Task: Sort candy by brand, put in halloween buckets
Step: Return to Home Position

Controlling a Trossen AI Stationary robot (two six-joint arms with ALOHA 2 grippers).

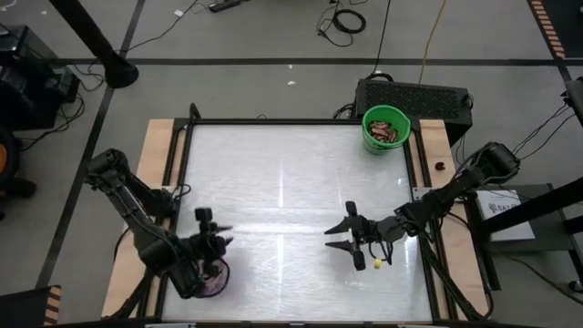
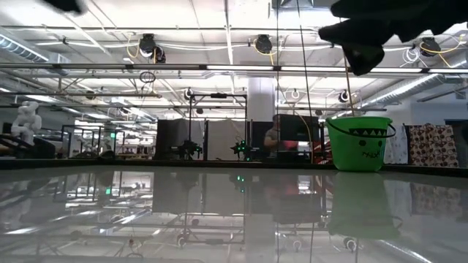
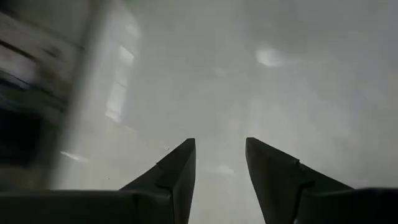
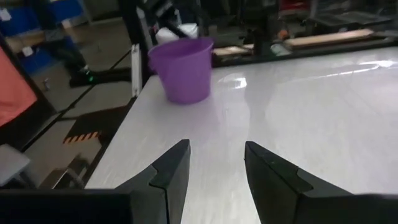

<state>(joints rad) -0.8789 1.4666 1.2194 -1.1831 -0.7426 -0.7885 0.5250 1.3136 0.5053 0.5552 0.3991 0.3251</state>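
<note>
The green bucket [image 2: 358, 150] stands at the far right corner of the counter [image 1: 291, 182], and dark red-brown candy [image 1: 387, 135] shows inside it. The purple bucket [image 4: 182, 68] stands at the near left corner, partly hidden under the left arm, so I cannot tell what it holds. The left pincer [image 3: 220, 143] hangs beside that bucket over bare counter, with its fingers spread and nothing between them. The right pincer [image 4: 217, 144] hovers toward the near right part of the counter and points across at the purple bucket. It is likewise open and empty.
</note>
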